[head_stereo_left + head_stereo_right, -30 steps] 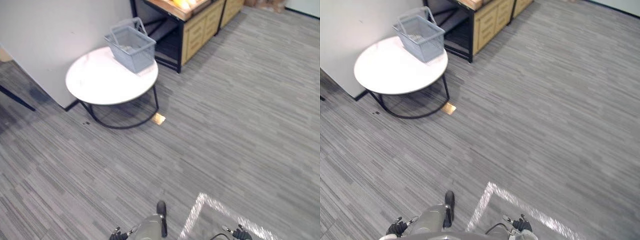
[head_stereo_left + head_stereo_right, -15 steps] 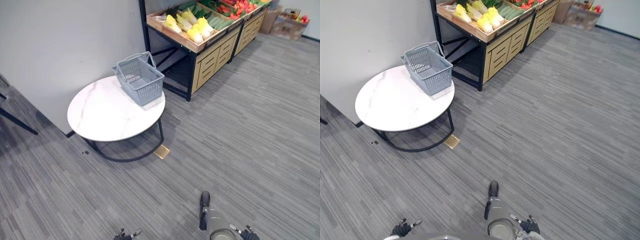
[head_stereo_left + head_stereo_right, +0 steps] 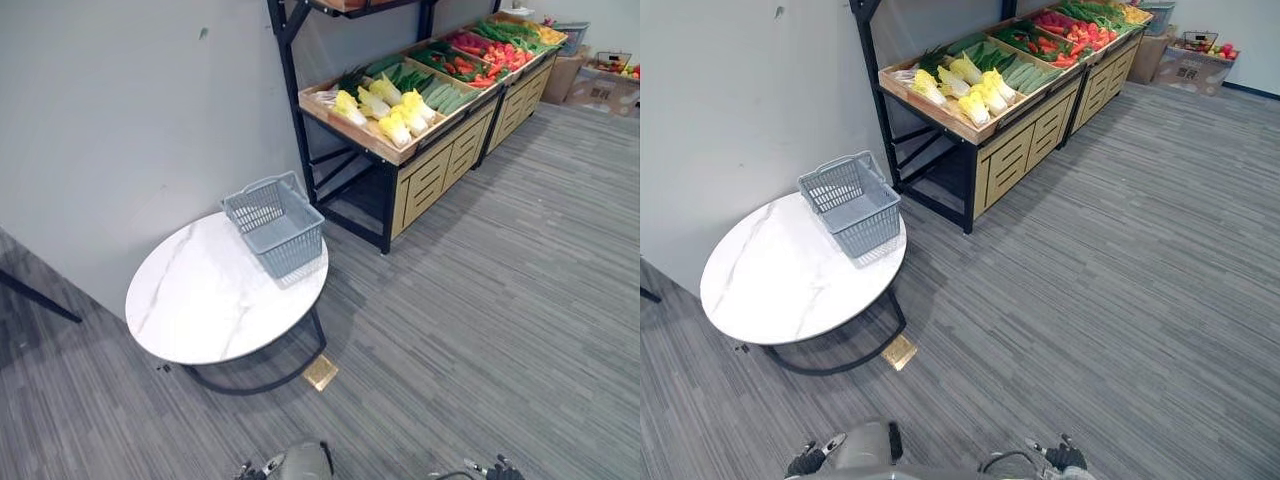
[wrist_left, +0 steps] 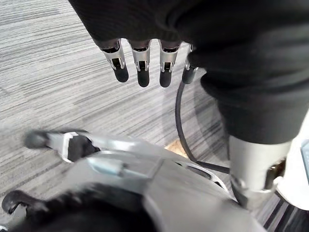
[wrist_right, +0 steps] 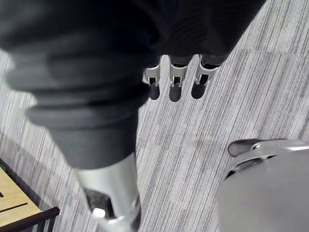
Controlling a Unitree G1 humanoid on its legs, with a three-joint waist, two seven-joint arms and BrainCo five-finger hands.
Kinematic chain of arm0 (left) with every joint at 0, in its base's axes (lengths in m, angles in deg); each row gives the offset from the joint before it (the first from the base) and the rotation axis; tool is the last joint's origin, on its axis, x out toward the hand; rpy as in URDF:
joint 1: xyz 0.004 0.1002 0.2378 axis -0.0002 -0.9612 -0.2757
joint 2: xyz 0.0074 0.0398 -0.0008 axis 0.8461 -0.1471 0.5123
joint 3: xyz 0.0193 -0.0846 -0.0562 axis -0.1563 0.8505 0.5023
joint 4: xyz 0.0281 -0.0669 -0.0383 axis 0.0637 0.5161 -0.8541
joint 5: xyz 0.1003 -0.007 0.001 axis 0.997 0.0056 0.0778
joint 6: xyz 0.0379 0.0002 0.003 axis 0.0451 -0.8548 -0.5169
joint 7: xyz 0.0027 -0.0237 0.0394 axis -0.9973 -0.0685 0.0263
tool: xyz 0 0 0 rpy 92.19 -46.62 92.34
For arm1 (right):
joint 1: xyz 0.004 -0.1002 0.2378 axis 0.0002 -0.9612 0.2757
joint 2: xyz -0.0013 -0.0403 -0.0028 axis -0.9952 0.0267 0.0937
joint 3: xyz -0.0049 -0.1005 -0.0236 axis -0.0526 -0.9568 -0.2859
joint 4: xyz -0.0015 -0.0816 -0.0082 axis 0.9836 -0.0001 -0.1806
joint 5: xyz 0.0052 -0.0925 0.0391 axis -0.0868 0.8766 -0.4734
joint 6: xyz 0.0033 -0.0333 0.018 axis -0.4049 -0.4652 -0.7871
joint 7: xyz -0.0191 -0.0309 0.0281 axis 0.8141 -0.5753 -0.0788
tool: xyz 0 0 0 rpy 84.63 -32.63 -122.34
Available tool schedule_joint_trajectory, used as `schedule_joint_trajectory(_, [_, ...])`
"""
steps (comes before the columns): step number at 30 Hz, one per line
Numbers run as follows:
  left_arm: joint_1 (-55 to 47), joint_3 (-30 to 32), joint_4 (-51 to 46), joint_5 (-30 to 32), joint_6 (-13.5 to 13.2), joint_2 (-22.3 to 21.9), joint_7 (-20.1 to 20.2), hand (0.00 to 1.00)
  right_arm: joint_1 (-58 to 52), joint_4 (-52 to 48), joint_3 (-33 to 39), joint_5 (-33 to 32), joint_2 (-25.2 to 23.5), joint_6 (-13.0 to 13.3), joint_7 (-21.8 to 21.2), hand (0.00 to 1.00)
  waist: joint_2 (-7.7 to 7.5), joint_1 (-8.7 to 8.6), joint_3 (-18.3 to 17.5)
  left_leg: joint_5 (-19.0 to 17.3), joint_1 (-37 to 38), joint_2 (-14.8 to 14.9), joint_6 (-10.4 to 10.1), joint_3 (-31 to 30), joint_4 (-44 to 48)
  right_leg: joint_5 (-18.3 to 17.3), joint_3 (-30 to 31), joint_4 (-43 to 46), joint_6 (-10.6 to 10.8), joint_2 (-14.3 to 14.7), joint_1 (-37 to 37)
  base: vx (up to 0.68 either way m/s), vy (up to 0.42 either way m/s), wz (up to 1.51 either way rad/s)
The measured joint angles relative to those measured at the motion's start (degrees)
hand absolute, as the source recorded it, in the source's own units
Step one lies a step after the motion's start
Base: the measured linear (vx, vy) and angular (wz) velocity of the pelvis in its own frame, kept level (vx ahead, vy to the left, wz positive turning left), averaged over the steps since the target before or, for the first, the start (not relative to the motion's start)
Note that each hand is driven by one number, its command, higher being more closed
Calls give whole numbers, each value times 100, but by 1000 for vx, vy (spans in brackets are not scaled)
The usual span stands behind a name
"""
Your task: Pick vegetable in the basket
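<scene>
— Where does the robot have its hands?

— Both hang low at its sides, above the grey carpet point(image 3: 480, 330). The left hand point(image 4: 141, 59) points downward, its fingers point(image 4: 165, 62) side by side, loosely extended with small gaps between them, and nothing sits between them. The right hand point(image 5: 176, 76) is in the same pose: its fingers point(image 5: 153, 89) dangle in a row, relaxed and slightly apart, over bare carpet, grasping nothing.

— Do they touch anything?

— No. In the head views they sit at the very bottom edge, well apart from the furniture.

— And the basket?

— The grey basket point(image 3: 276, 225) stands upright on the round white table point(image 3: 200, 300), at the table's far rim on the side nearest the stand, close to the grey wall point(image 3: 130, 120).

— Where are the vegetables?

— The vegetables point(image 3: 440, 95) lie in the sloping wooden tray of the produce stand point(image 3: 435, 170), just beyond the table. The pale yellow cabbages point(image 3: 385, 108) are at the end nearest the basket, green ones lie next to them, and red ones lie further along. Basket and stand are near each other without touching.
</scene>
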Motion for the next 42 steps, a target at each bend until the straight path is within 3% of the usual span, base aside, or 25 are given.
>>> schedule_joint_trajectory(2, [-19, -137, 14, 7, 3, 29, -39, 0, -30, -24, -7, -2, -1, 1, 21, 0, 22, -28, -7, 381, 99, -269, 26, 187, -1943, -154, 7, -222, 180, -92, 272, 502, 203, -3])
schedule_joint_trajectory(3, [-68, -190, 23, 10, 3, 22, -37, 0, -66, -30, -73, 6, 38, 2, 39, 0, 65, -11, -27, 882, 221, -355, 136, 195, -2803, -261, 25, -315, 299, -72, 465, 600, 266, 3])
schedule_joint_trajectory(4, [-99, -196, 64, 13, 5, 42, -33, 0, -73, -23, -176, 8, 74, -2, 56, 0, 107, 10, -70, 1283, 318, -406, 358, 201, -2896, -313, 59, -341, 320, -89, 562, 618, 255, 8])
schedule_joint_trajectory(5, [-115, -230, 66, 20, 2, 172, -27, 0, -88, -25, -375, 10, -6, 1, 64, 0, -135, 30, -123, 1225, 342, -633, 591, 276, -2937, -338, 130, -387, 265, -243, 622, 504, 192, 13])
schedule_joint_trajectory(6, [-100, -231, 66, 31, 0, 227, -26, 0, -50, -37, -441, 69, -65, 26, 58, 0, -236, 32, -151, 1133, 328, -761, 612, 279, -2940, -233, 219, -333, 219, -340, 578, 575, 232, 29])
schedule_joint_trajectory(9, [-76, -227, 211, 65, 9, 255, -20, 0, 14, -34, -438, 229, -99, 52, 46, 0, -278, 42, -180, 884, 624, -991, 838, 257, -2911, -5, 504, 659, 349, -547, 363, 416, 186, 23])
schedule_joint_trajectory(10, [-94, -231, 234, 77, 16, 261, -12, 0, 16, -41, -436, 243, -98, 82, 33, 0, -277, 52, -206, 620, 924, -1043, 769, 182, -3005, 253, 760, 2153, 741, -646, -175, 384, 167, 11])
schedule_joint_trajectory(11, [-105, -242, 237, 78, 21, 273, -2, 0, 25, -52, -438, 266, -102, 118, 15, 0, -289, 42, -212, 534, 1045, -1068, 730, 138, -3038, 526, 892, 2831, 1079, -684, -471, 443, 162, 16])
schedule_joint_trajectory(12, [-118, -369, 234, 79, 26, 339, 11, 0, 62, -56, -435, 343, -106, 151, -16, 0, -313, 28, -198, 430, 1326, -1126, 698, 43, -3123, 970, 1129, 4121, 1508, -715, -1048, 363, 83, 36])
schedule_joint_trajectory(13, [-126, -481, 236, 92, 85, 395, 20, 0, 65, -62, -421, 360, -99, 170, -13, 0, -322, -53, -175, 338, 1607, -1175, 703, -118, -3164, 909, 1063, 5050, 1421, -784, -1433, 374, 66, 48])
schedule_joint_trajectory(14, [-132, -528, 239, 122, 112, 408, 15, 0, 38, -64, -413, 390, -78, 166, -8, 0, -328, -73, -168, 320, 1792, -1195, 722, -212, -3205, 841, 937, 5338, 1314, -825, -1572, 363, 24, 72])
schedule_joint_trajectory(15, [-132, -583, 236, 145, 121, 427, 15, 0, -51, -69, -440, 442, -40, 161, 2, 0, -324, -85, -165, 273, 2122, -1200, 688, -358, -3303, 614, 653, 5504, 1059, -915, -1723, 282, -9, 66])
schedule_joint_trajectory(16, [-123, -579, 228, 159, 121, 430, 15, 0, -105, -68, -439, 442, -36, 156, 5, 0, -325, -96, -166, 269, 2261, -1202, 682, -453, -3372, 444, 490, 5419, 933, -981, -1774, 348, -51, 93])
schedule_joint_trajectory(18, [-69, -544, 188, 184, 127, 418, 5, 0, -151, -72, -391, 436, -37, 166, 26, 0, -324, -140, -167, 264, 2533, -1193, 653, -875, -3513, 88, 107, 4195, 634, -1168, -1991, 349, -121, 99])
schedule_joint_trajectory(19, [-56, -530, 183, 183, 129, 410, -1, 0, -145, -67, -381, 435, -37, 164, 29, 0, -322, -155, -167, 244, 2545, -1176, 620, -1001, -3504, 77, 116, 3719, 613, -1171, -1991, 381, -240, 99])
schedule_joint_trajectory(22, [-21, -321, 169, 166, 118, 355, -21, 0, -150, -43, -380, 439, -44, 143, 70, 0, -337, -128, -180, 68, 2533, -1051, 311, -1474, -3466, 313, 735, 1086, 633, -1038, -1777, 259, -275, 78])
schedule_joint_trajectory(23, [-29, -246, 166, 153, 118, 349, -25, 0, -187, -33, -384, 439, -61, 135, 83, 0, -383, -80, -205, -17, 2518, -1014, 198, -1575, -3423, 544, 993, 570, 637, -1017, -1730, 299, -526, 50])
schedule_joint_trajectory(24, [-51, -41, 121, 111, 118, 330, -19, 0, -256, -26, -386, 440, -120, 122, 107, 0, -521, -10, -274, -238, 2479, -947, -17, -1716, -3284, 1102, 1162, 303, 858, -978, -1655, 294, -553, 61])
schedule_joint_trajectory(26, [-153, 152, 125, 98, 112, 185, 8, 0, -297, -28, -385, 451, -26, 118, 102, 0, -327, -18, -353, -243, 2478, -611, -148, -1758, -3316, 1017, 875, 427, 723, -698, -1628, 247, -433, 62])
schedule_joint_trajectory(27, [-146, 345, 129, 98, 98, 34, 29, 0, -299, -20, -391, 454, 66, 111, 101, 0, -141, -46, -389, -96, 2494, -325, -319, -1736, -3447, 935, 521, 446, 592, -524, -1527, 250, -355, 62])
schedule_joint_trajectory(29, [-158, 388, 183, 96, 84, 0, 56, 0, -305, 22, -392, 457, 84, 102, 98, 0, -109, -36, -412, 245, 2565, -118, -508, -1747, -3785, 840, 205, 461, 474, -381, -1393, 228, -329, 82])
schedule_joint_trajectory(35, [-160, 529, 171, 28, 96, 21, 122, 0, -71, -295, -737, 452, 118, 102, 151, 0, -183, -57, -412, 916, 2107, 34, -608, -1606, -4010, 749, -626, 217, 323, -360, -1267, 58, -175, 71])
schedule_joint_trajectory(37, [-153, 186, 117, 58, 94, 67, 43, 0, -47, -1575, -896, 659, 149, 134, 305, 0, -131, -77, -412, 1129, 1937, 9, -516, -858, -4195, 741, -697, 110, 329, -373, -1438, -74, -31, 33])
schedule_joint_trajectory(41, [-151, -319, 110, 59, 94, 170, -8, 0, 292, -3379, -1139, 1209, 480, 272, 612, 0, -26, -77, -411, 1124, 1742, 32, -512, -606, -4412, 948, -533, -109, 341, -249, -1693, -91, 7, -7])
schedule_joint_trajectory(42, [-145, -427, 85, 58, 81, 210, -16, 0, 399, -3954, -1210, 1416, 638, 305, 708, 0, -65, -54, -396, 1124, 1641, 6, -507, -531, -4407, 1052, -401, -225, 368, -231, -1764, -84, 32, -18])
